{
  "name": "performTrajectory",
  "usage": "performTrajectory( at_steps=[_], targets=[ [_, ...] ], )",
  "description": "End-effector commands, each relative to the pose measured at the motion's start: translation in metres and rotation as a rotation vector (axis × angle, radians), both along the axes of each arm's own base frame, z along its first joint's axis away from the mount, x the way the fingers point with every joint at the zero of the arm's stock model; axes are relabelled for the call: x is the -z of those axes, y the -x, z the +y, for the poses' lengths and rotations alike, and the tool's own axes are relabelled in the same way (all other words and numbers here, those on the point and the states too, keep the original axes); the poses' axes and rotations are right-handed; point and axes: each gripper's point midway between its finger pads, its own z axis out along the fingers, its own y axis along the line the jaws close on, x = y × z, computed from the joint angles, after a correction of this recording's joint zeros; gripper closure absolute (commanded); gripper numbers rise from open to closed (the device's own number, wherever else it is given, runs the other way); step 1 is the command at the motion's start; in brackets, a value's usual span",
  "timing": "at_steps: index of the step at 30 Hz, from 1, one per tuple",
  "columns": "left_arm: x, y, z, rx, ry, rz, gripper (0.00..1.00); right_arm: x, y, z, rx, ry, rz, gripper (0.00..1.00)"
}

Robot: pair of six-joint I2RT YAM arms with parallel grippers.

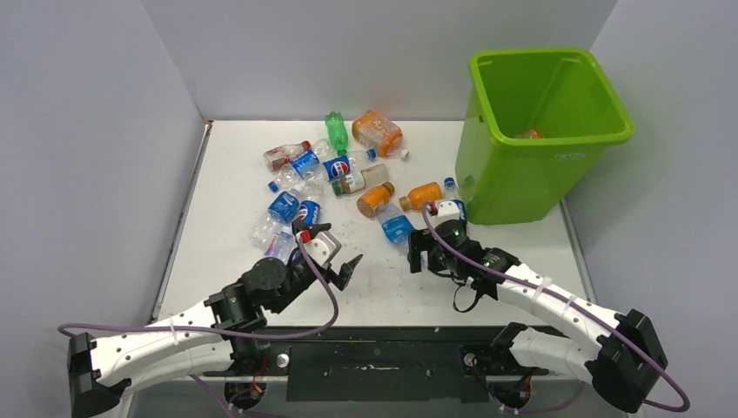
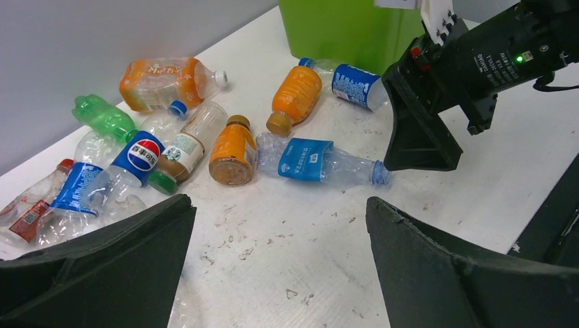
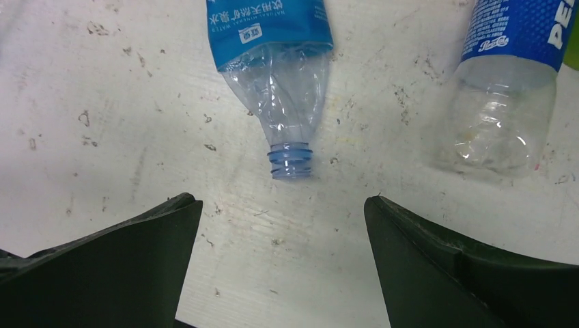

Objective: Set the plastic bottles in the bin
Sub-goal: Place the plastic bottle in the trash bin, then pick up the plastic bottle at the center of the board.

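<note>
**Bottle clearance: barely begun**

Large lime-green plastic bin (image 1: 513, 183), far right corner of the white table (image 1: 383, 296): one orange item (image 1: 528, 133) visible inside.

Crushed clear plastic bottles (image 1: 335, 165), well over a dozen, scattered across the far middle of the surface; nearly all left to move.

Claws: right gripper (image 3: 283, 205) spread wide and empty, capless light-blue-labelled bottle (image 3: 273, 68) just ahead, neck pointing between the fingers. The left gripper (image 1: 329, 252) is spread, empty, beside the heap's near edge.

This is a robotics lab test cell. Plain pale grey panels (image 1: 87, 131) box in a scuffed white table (image 1: 383, 292) on three sides. The left arm (image 1: 157, 344) and right arm (image 1: 557, 300) are bolted to a black plate (image 1: 374, 374) at its near edge, trailing loose purple cables (image 1: 334, 300). Crushed plastic bottles (image 1: 338, 166) and a green bin (image 1: 513, 178) sit on the bare top.
</note>
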Motion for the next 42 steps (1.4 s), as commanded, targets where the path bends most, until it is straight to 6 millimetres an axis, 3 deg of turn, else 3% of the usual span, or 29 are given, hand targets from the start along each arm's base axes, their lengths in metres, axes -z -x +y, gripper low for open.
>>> performTrajectory(
  at_steps=[1, 11, 16, 21, 26, 33, 37, 42],
  targets=[
    [-0.014, 0.001, -0.003, 0.017, 0.028, -0.037, 0.04, -0.006, -0.017, 0.017, -0.01, -0.047, -0.063, 0.07],
    [-0.005, 0.001, -0.011, 0.042, -0.016, -0.03, 0.04, 0.04, -0.03, 0.018, -0.031, 0.098, 0.003, 0.04],
    [-0.003, 0.002, -0.012, 0.05, -0.025, -0.027, 0.04, 0.053, -0.039, 0.025, -0.027, 0.104, 0.009, 0.02],
    [-0.004, 0.004, -0.013, 0.064, -0.024, -0.027, 0.04, 0.065, -0.046, 0.033, -0.04, 0.115, 0.021, 0.1],
    [-0.005, 0.007, -0.015, 0.083, -0.023, -0.023, 0.04, 0.077, -0.047, 0.037, -0.055, 0.127, 0.044, 0.29],
    [-0.007, 0.011, -0.019, 0.11, -0.018, -0.019, 0.04, 0.079, -0.036, 0.034, -0.066, 0.109, 0.06, 0.67],
    [-0.01, 0.01, -0.015, 0.093, -0.008, -0.028, 0.04, 0.06, -0.023, 0.035, -0.078, 0.064, 0.065, 0.92],
    [-0.012, 0.008, -0.007, 0.079, -0.024, -0.08, 0.04, 0.011, 0.012, 0.037, -0.173, -0.036, 0.085, 0.95]
  ],
)
